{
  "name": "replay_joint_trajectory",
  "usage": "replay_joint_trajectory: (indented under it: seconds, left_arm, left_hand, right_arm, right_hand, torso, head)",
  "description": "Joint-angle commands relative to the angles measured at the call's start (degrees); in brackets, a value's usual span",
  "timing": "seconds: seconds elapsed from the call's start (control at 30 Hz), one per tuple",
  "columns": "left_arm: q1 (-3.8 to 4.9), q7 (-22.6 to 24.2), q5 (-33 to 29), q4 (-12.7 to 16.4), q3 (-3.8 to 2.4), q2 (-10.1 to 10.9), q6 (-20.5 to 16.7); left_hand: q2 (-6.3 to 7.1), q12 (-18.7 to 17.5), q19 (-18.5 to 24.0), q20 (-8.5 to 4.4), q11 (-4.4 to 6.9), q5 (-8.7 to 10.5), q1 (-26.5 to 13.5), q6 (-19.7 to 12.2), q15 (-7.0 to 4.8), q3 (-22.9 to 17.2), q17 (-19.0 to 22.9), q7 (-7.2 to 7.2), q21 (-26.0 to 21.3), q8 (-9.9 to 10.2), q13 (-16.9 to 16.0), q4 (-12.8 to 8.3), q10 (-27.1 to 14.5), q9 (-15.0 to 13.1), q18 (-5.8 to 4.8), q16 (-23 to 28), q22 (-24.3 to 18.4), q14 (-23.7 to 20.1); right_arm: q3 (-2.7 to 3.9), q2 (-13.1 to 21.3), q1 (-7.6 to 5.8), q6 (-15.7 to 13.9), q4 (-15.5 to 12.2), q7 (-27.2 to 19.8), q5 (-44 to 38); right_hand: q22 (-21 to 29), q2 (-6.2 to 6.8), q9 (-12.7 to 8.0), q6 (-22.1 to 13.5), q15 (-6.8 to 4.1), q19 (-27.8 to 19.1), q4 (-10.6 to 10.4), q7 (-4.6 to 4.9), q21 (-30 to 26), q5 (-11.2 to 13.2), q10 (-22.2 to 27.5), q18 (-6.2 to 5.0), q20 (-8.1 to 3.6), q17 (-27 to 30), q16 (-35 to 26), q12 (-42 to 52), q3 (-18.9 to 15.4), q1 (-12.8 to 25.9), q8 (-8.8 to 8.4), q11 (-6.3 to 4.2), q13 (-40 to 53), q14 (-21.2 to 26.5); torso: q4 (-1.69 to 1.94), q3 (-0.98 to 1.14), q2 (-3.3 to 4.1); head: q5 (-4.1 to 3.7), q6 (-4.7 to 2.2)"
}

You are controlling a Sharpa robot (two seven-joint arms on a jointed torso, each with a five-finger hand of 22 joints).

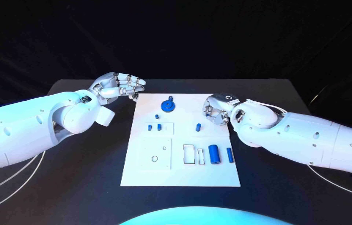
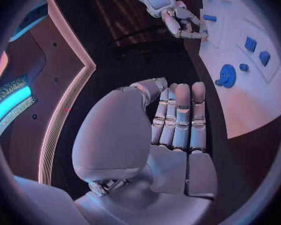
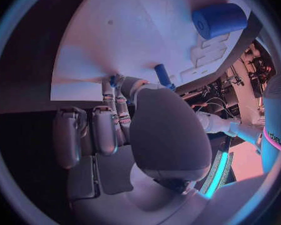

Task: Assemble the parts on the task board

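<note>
Across the middle of the head view the white task board (image 1: 147,171) lies flat on the black table (image 1: 73,189), and most of the blue parts are spread loosely over it. A round blue part (image 1: 168,105) sits near the board's upper edge, three small pegs (image 1: 158,117) cluster left of centre, another small peg (image 1: 198,127) stands right of centre, and a thick blue cylinder (image 1: 214,153) with a thinner rod (image 1: 229,155) beside it lies toward the lower right, next to open rectangular slots (image 1: 189,152). I judge the assembly to be at an early stage, with several recesses still unfilled. At upper left, off the board, the left hand (image 1: 119,86) hovers with fingers curled loosely and nothing in them. At right, the right hand (image 1: 217,110) reaches down at the board's edge; whether it pinches anything I cannot tell.
</note>
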State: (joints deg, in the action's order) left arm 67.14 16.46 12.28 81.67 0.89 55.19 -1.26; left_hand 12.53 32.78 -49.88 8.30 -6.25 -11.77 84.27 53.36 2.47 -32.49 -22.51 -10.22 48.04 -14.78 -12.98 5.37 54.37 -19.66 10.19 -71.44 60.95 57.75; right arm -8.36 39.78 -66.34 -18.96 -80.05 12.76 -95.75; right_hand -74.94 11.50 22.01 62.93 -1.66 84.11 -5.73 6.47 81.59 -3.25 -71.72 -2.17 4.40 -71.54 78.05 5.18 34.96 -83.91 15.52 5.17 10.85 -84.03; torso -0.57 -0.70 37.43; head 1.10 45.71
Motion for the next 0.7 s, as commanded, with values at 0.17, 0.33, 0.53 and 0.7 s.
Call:
replay_joint_trajectory:
  seconds: [0.17,0.33,0.53,0.7]
  left_arm:
    - [0.04,0.70,-0.46,0.22,-0.05,0.02,0.93]
    - [0.04,0.66,-0.46,0.21,-0.05,0.01,0.84]
    - [0.04,0.67,-0.46,0.11,-0.05,0.01,0.66]
    - [0.04,0.67,-0.49,-0.12,-0.05,-0.01,0.58]
  left_hand:
    - [-0.32,0.34,-0.47,-0.15,0.15,0.04,-0.42,-0.18,-0.19,0.20,-0.07,0.34,-0.32,-0.34,-0.03,-0.13,-0.29,-0.06,0.39,-0.34,-0.06,0.40]
    - [-0.27,0.32,-0.55,-0.17,0.13,0.05,-0.42,-0.28,-0.19,0.22,-0.10,0.33,-0.34,-0.33,-0.01,-0.23,-0.39,-0.05,0.39,-0.34,-0.10,0.42]
    - [-0.25,0.29,-0.58,-0.17,0.10,0.05,-0.43,-0.35,-0.18,0.23,-0.12,0.31,-0.36,-0.31,0.02,-0.27,-0.50,-0.05,0.38,-0.33,-0.12,0.41]
    - [-0.23,0.26,-0.60,-0.17,0.07,0.04,-0.48,-0.42,-0.16,0.24,-0.13,0.29,-0.39,-0.31,0.04,-0.29,-0.59,-0.05,0.37,-0.31,-0.15,0.39]
  right_arm:
    - [-0.28,-0.04,0.53,0.18,-0.33,2.30,-1.82]
    - [-0.27,0.13,0.54,-1.51,-0.60,2.78,-2.40]
    - [-0.14,1.02,0.42,-4.83,-1.72,2.49,-2.52]
    - [0.20,2.54,-0.12,-8.24,-3.67,1.35,-1.18]
  right_hand:
    - [-12.82,-0.68,0.50,0.45,-0.30,3.41,1.61,-0.03,0.61,-0.17,-3.59,0.62,-0.41,0.21,-0.17,-0.30,1.12,0.63,0.36,-2.81,0.11,-2.41]
    - [-12.90,-0.62,0.65,0.47,-0.32,3.48,2.03,-0.04,0.82,-0.17,-3.70,0.66,-0.43,0.17,-0.11,-0.40,1.41,0.93,0.41,-2.83,0.09,-2.43]
    - [-12.96,-0.56,0.77,0.51,-0.33,3.53,2.35,-0.05,0.98,-0.16,-3.81,0.69,-0.44,0.22,-0.11,-0.48,1.62,1.22,0.45,-2.84,0.06,-2.44]
    - [-13.00,-0.52,0.83,0.53,-0.33,3.57,2.48,-0.05,1.10,-0.16,-3.83,0.72,-0.45,0.31,-0.16,-0.54,1.70,1.38,0.47,-2.84,0.05,-2.42]
  torso:
    - [0.00,-0.04,-0.05]
    - [0.03,-0.03,-0.05]
    - [0.01,-0.04,-0.08]
    - [0.01,-0.06,-0.08]
  head:
    - [-0.03,0.10]
    - [-0.03,0.14]
    - [0.00,0.05]
    - [0.05,0.06]
